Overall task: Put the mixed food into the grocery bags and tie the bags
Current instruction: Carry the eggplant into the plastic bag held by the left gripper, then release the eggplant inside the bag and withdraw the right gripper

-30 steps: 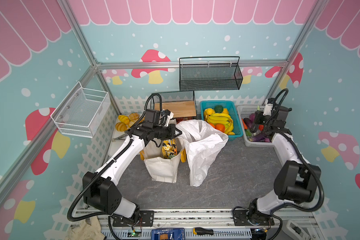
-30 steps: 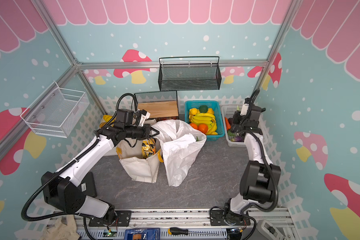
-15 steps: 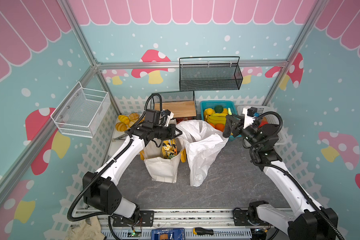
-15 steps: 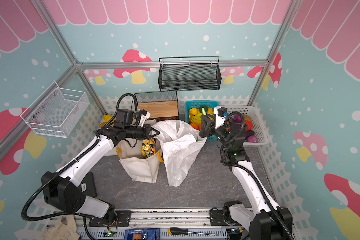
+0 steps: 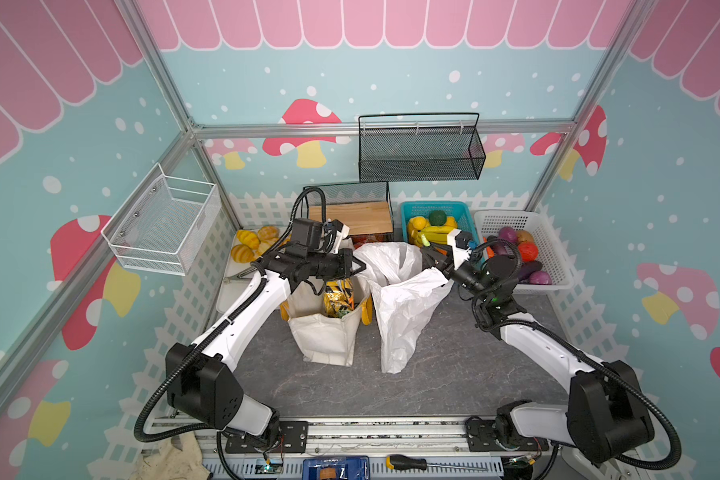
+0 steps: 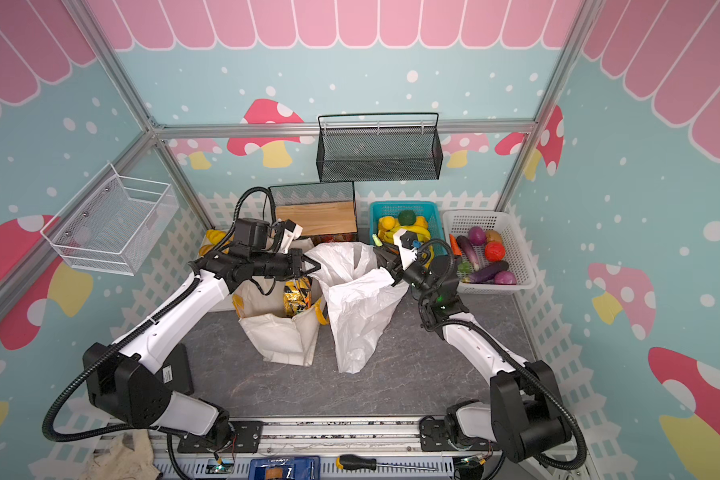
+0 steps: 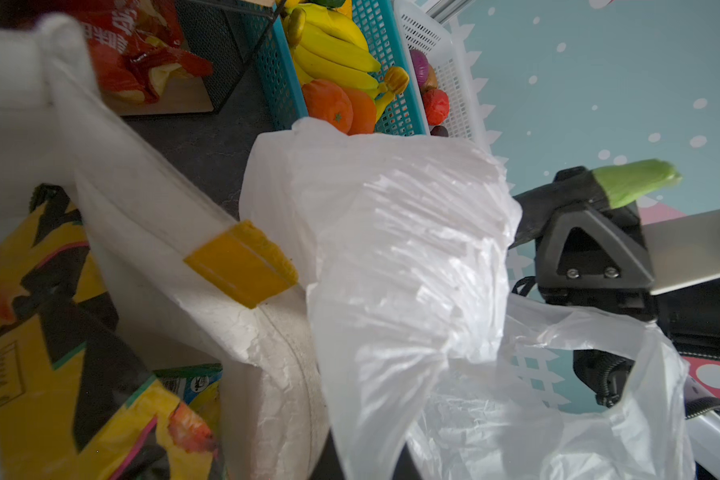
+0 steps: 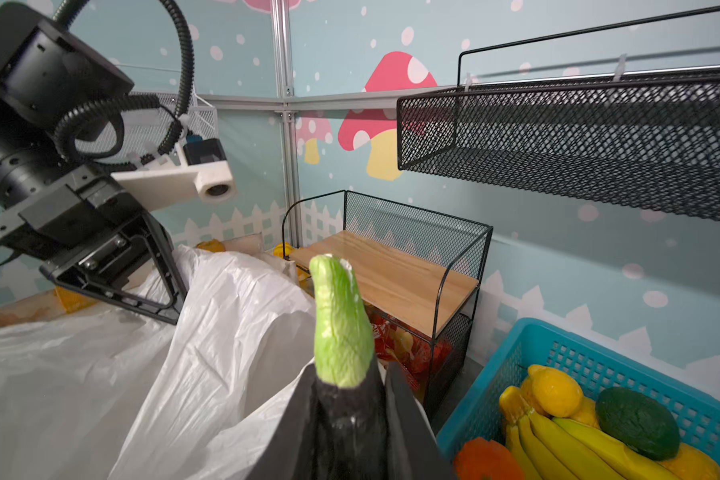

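The white plastic bag [image 5: 400,307] [image 6: 358,307] stands open beside the cream canvas tote [image 5: 325,336] [image 6: 283,336]. A gold-black snack packet [image 5: 337,295] [image 7: 59,332] sits in the tote. My left gripper [image 5: 356,266] [image 7: 362,461] is shut on the plastic bag's left rim and holds it up. At the bag's right rim, my right gripper [image 5: 429,249] [image 8: 346,415] is shut on a dark purple eggplant [image 8: 341,332] [image 7: 632,183]. The eggplant's green stem sticks out past the fingertips, above the bag's mouth.
Along the back wall stand a teal basket [image 5: 433,204] of bananas and oranges, a white basket [image 5: 504,216] of toy vegetables, and a black mesh rack [image 5: 350,216] with a wooden top. Bread rolls [image 5: 250,245] lie at the back left. A black wall basket [image 5: 420,153] hangs above.
My right arm has swung from the white basket across to the plastic bag's right rim, carrying the eggplant. The left arm has stayed still on the bag's rim.
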Tool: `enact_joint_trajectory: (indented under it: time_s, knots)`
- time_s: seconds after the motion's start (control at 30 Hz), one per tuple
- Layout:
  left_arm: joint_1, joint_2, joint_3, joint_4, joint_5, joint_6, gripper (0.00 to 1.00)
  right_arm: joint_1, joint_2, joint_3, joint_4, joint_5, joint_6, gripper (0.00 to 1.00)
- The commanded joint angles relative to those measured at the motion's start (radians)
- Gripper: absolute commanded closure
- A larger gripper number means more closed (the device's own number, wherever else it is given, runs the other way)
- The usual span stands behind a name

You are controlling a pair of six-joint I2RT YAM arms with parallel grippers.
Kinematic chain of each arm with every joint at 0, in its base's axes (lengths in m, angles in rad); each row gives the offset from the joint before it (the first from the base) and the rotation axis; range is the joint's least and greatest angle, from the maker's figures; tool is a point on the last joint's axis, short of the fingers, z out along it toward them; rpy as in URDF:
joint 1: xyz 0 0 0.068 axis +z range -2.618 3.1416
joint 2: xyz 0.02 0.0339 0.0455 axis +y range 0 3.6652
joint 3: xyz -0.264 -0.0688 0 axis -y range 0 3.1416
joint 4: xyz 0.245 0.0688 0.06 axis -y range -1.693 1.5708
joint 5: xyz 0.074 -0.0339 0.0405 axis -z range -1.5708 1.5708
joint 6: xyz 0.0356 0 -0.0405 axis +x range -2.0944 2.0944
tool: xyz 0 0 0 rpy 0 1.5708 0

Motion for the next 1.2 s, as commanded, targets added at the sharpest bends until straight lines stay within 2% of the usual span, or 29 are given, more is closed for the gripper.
enact_joint_trajectory:
  time_s: [0.0, 0.27, 0.47, 0.53, 0.63, 0.83, 1.0, 1.17]
  knots:
    - [-0.004, -0.002, 0.002, 0.007, 0.014, -0.009, 1.0, 0.017, 0.046, -0.051, 0.182, -0.055, -0.059, 0.8]
    - [-0.004, 0.0, 0.001, 0.006, 0.011, -0.007, 1.0, 0.073, 0.093, -0.109, 0.25, -0.101, -0.007, 0.79]
    - [-0.004, 0.005, 0.001, 0.007, 0.008, -0.006, 1.0, 0.121, 0.051, -0.178, 0.196, -0.097, 0.091, 0.75]
    - [-0.003, 0.009, 0.003, 0.007, 0.011, -0.007, 1.0, 0.138, 0.048, -0.188, 0.162, -0.091, 0.112, 0.71]
    - [-0.003, 0.01, 0.003, 0.007, 0.01, -0.007, 1.0, 0.141, 0.038, -0.184, 0.075, -0.067, 0.123, 0.64]
    - [-0.003, 0.01, 0.001, 0.007, 0.008, -0.006, 1.0, 0.138, -0.06, -0.097, -0.241, 0.078, 0.04, 0.38]
    - [-0.003, 0.007, 0.001, 0.007, 0.005, -0.003, 1.0, 0.121, -0.178, -0.043, -0.436, 0.185, -0.014, 0.33]
    - [0.0, 0.011, 0.001, 0.007, 0.007, -0.003, 1.0, 0.049, -0.307, -0.017, -0.554, 0.241, -0.027, 0.31]
